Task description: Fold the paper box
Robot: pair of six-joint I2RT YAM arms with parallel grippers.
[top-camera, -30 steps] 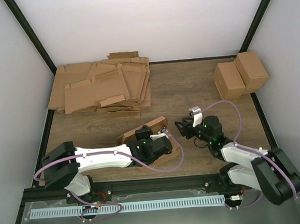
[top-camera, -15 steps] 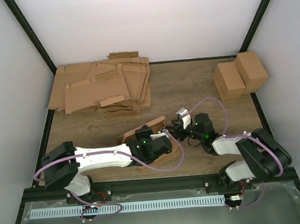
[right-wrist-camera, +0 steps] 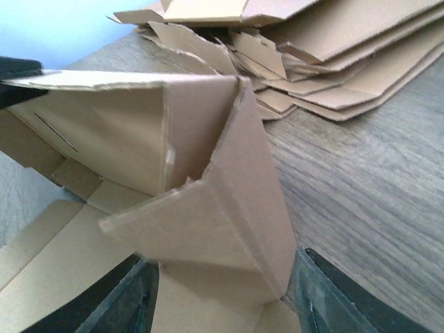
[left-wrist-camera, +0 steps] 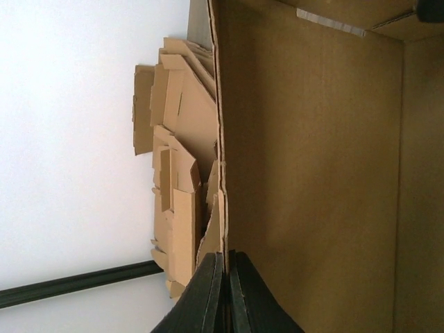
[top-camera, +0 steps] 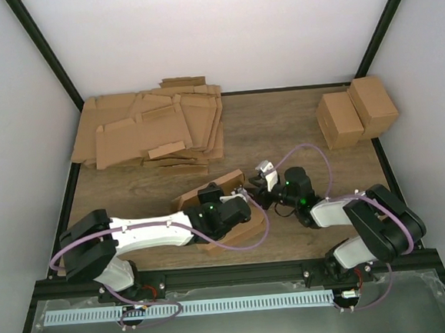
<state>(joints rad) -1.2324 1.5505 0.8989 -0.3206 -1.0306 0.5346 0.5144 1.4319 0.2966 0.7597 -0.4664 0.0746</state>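
Both grippers at the shallow brown cardboard paper box [top-camera: 250, 227]: right gripper [right-wrist-camera: 222, 295] moved in, spread around end flap [right-wrist-camera: 208, 222]; left gripper [left-wrist-camera: 223, 267] pinches its wall [top-camera: 228, 183]. Flap fold likely next.

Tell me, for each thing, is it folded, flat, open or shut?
paper box: half folded, one wall standing up.
left gripper: shut on the box wall's edge.
right gripper: open around an end flap.
cardboard sheets: flat, piled up unfolded.
two small cartons: folded up, closed.
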